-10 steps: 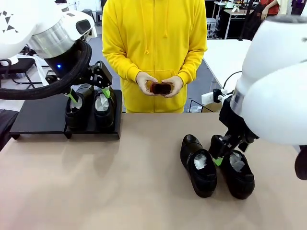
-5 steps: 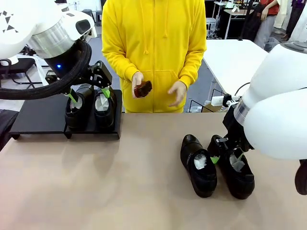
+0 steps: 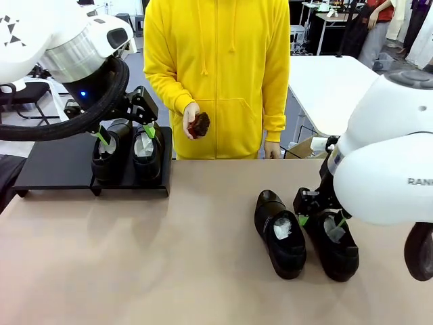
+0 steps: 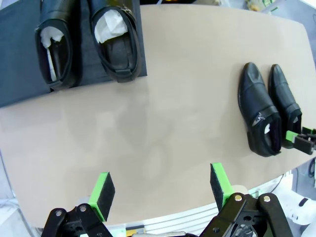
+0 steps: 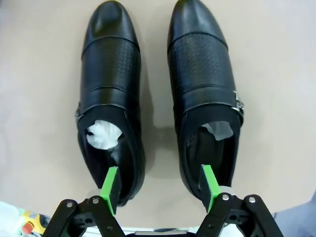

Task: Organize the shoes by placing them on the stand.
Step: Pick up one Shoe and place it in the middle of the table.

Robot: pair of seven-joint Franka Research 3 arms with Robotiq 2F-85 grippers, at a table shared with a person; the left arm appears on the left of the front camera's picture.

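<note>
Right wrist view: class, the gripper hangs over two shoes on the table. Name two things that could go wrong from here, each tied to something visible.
1. The right gripper has a pad over each of the table shoes, which lie close together; closing might pinch both or knock one askew.
2. Free space on the stand lies left of the placed shoes, and the open left gripper hangs by them; the arms might clash on delivery.

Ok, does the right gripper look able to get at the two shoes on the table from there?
Probably yes. The right gripper hangs open over the heel ends of both shoes, with nothing between. One pad sits above each shoe, so it likely needs a sideways shift first.
</note>
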